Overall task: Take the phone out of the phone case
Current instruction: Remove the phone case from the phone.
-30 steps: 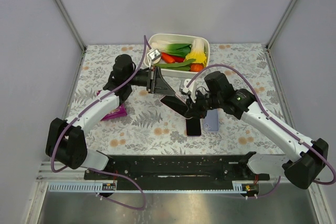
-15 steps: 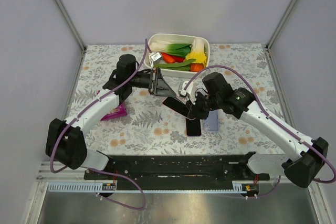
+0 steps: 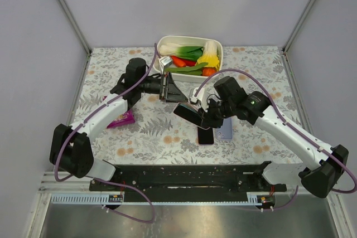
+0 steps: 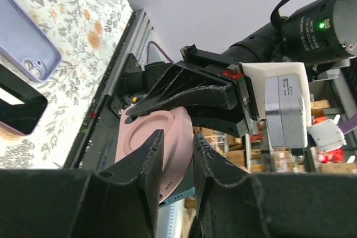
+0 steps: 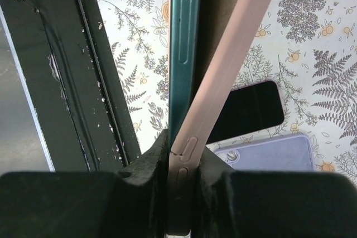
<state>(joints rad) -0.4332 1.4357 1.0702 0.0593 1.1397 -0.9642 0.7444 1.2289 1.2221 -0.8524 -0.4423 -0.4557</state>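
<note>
Right gripper (image 5: 179,144): clamped on the cased end of the phone (image 5: 181,54), held above the table (image 3: 145,132) between the arms. Left gripper (image 4: 173,146): pinching the rim of the case (image 4: 139,137), which gapes away from the phone at its far end. Step: separation; the next move likely calls for a steady pull apart with both grips firm.

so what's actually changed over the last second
Very little. Both arms edged slightly toward each other, with the left gripper and right gripper keeping their hold on the pink case above the table. The loose phone, lilac case, purple packet and vegetable tray stayed put.
</note>
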